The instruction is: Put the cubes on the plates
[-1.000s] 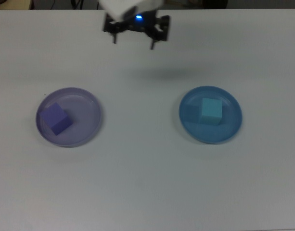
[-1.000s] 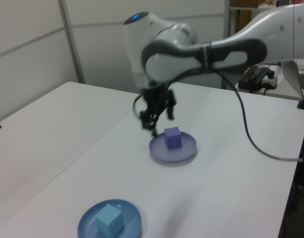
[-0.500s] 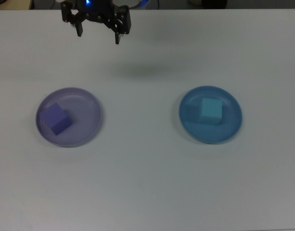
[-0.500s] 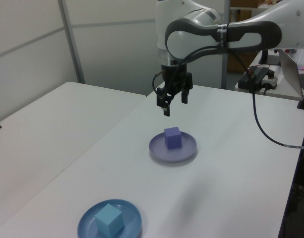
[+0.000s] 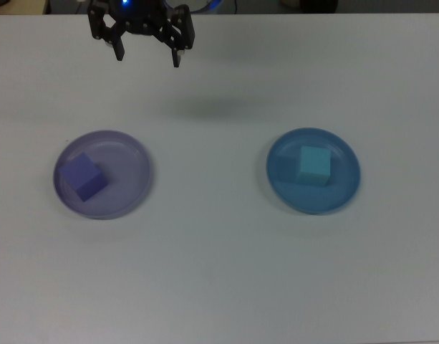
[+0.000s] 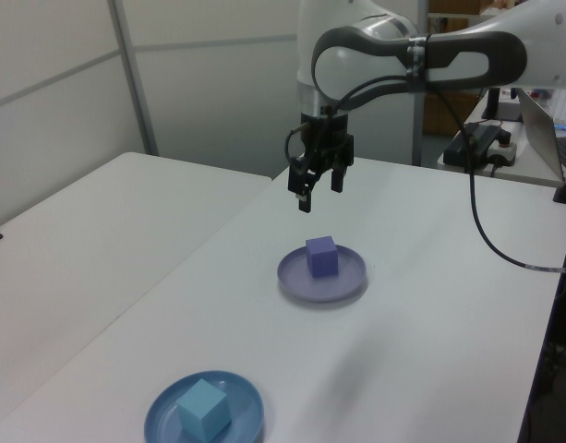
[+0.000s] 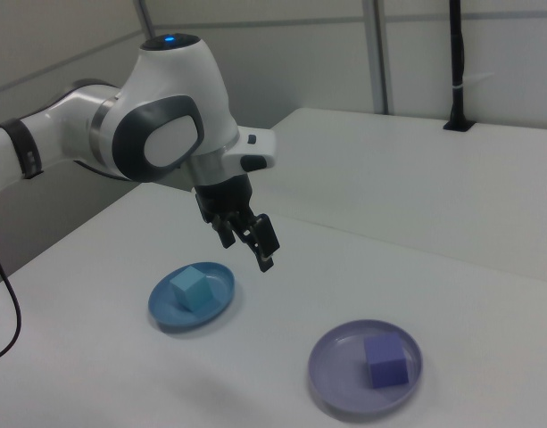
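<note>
Looks done, little left to go wrong. Purple cube (image 5: 82, 177) sitting on lavender plate (image 5: 129, 188), cyan cube (image 5: 314, 165) on blue plate (image 5: 344, 188), both mid-worktop (image 5: 219, 287), well apart. Only risk by judgement: a low sweep on retreat clipping a rim and tipping a cube out. Further back, near the far worktop edge: hand (image 5: 147, 56) raised well clear, fingers spread wide, empty, touching nothing.

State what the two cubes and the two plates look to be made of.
Purple cube and cyan cube: likely foam, matte, no glints. Lavender plate: seemingly opaque plastic, no table showing through. Blue plate: probably plastic, smooth and faintly glossy.
</note>
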Robot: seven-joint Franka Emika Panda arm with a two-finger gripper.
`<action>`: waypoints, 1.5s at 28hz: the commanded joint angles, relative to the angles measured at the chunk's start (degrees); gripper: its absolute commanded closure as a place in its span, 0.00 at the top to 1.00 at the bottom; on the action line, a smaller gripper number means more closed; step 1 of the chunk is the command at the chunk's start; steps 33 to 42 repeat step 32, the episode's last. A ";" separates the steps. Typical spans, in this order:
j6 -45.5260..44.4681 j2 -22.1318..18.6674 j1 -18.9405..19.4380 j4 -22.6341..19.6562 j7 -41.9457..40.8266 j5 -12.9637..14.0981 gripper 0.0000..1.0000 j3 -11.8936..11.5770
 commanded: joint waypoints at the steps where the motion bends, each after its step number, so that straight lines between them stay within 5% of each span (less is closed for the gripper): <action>1: 0.94 -0.94 -0.64 -0.44 -2.08 1.78 1.00 -0.30; 42: 0.50 0.12 -0.64 0.79 -1.72 1.78 1.00 -0.12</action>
